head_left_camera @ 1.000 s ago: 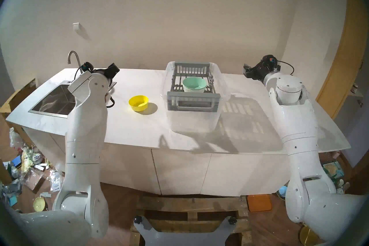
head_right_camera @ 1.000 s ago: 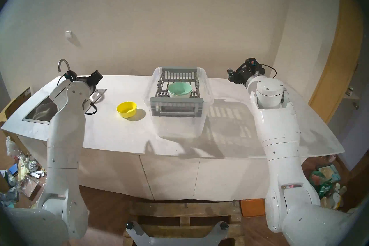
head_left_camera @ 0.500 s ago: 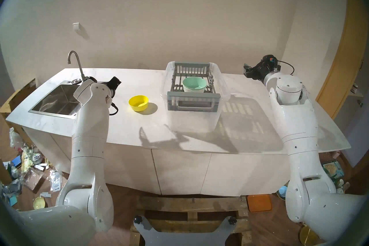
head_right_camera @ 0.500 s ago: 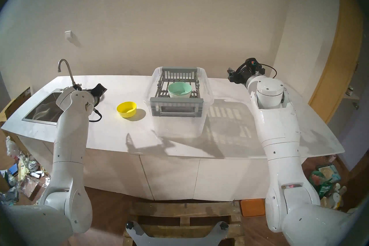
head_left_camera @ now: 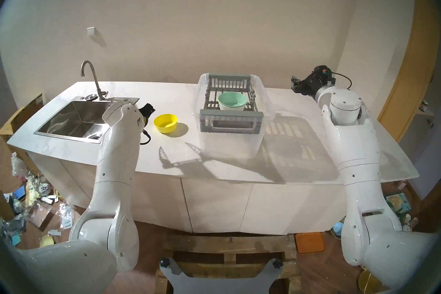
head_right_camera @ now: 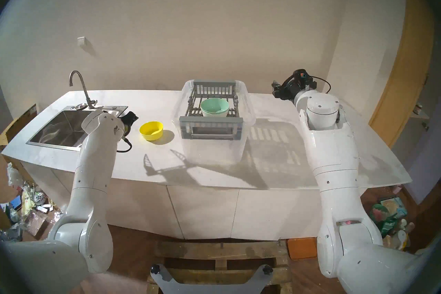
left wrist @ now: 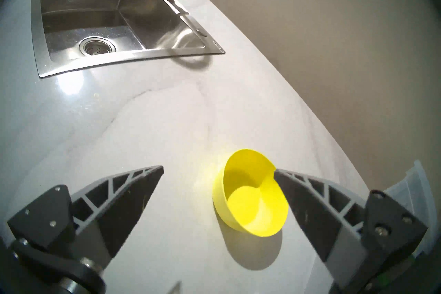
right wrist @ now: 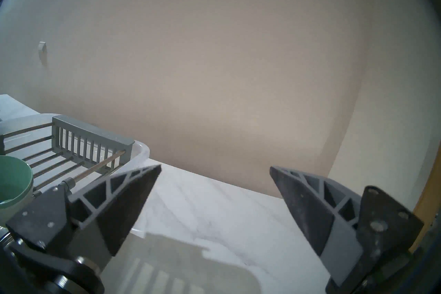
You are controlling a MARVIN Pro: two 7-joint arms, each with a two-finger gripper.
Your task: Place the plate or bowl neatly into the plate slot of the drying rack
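So left tool is spread wide just beside the yellow bowl, rack on the bowl's other side; right tool spread too.

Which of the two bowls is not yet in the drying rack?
The yellow bowl: it stands on the counter beside the open left gripper. The green bowl sits inside the drying rack.

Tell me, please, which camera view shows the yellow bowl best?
The left wrist view: the yellow bowl is seen close up, showing rim and inside, with one finger hiding its right edge. Both head views show it whole but small on the counter. The right wrist view misses it.
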